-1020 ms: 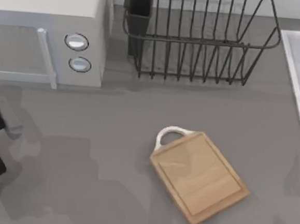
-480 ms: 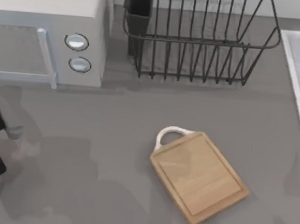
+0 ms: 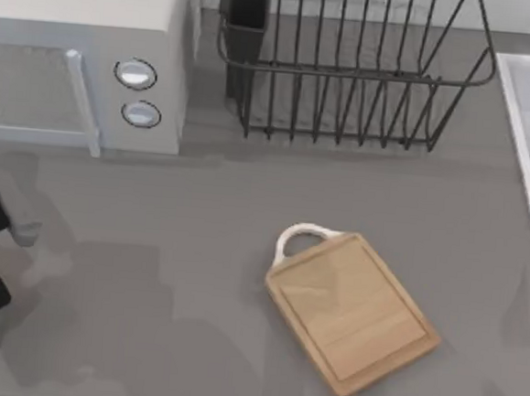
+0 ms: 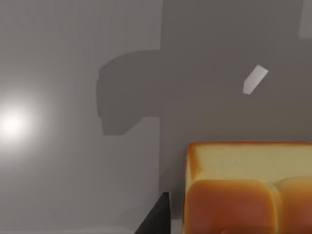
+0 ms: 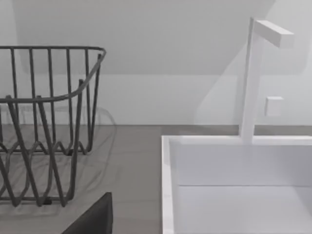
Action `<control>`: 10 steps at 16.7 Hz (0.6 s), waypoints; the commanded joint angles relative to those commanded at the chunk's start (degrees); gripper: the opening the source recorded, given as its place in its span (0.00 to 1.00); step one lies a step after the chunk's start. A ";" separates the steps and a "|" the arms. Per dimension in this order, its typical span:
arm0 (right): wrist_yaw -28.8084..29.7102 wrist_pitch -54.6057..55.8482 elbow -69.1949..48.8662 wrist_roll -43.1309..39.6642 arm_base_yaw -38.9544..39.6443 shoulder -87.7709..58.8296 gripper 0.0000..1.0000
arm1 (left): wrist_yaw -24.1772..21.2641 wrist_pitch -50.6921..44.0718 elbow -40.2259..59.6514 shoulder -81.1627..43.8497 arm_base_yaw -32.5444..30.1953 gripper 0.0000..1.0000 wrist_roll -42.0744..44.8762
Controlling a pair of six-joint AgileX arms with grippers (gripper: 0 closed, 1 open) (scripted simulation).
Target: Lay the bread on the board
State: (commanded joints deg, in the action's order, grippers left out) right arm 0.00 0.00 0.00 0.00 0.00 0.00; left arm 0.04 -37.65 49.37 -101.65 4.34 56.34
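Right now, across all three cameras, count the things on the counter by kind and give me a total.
Yellow-tan bread chunk with orange-brown crust: 1
Light wooden cutting board with white loop handle: 1
Dark wire dish rack: 1
Grey microwave with two round knobs: 1
White sink basin with faucet: 1
Total: 5

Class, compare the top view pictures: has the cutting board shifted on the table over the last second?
No. The board lies at the same spot and angle below the dish rack, its white handle toward the rack.
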 joint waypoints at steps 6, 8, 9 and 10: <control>0.00 0.00 0.00 0.00 0.00 0.00 1.00 | -0.82 -6.60 3.77 3.39 -0.01 0.00 -0.72; 0.00 0.00 0.00 0.00 0.00 0.00 1.00 | -0.82 -11.74 6.84 5.27 -0.10 0.00 -0.72; 0.00 0.00 0.00 0.00 0.00 0.00 1.00 | -0.81 -14.76 8.50 6.30 -0.15 0.00 -0.73; 0.00 0.00 0.00 0.00 0.00 0.00 1.00 | -0.81 -17.82 10.16 7.33 -0.20 0.00 -0.75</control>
State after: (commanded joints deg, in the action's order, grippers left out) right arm 0.00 0.00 0.00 0.00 0.00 0.00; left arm -0.76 -55.46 59.53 -94.33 4.14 55.59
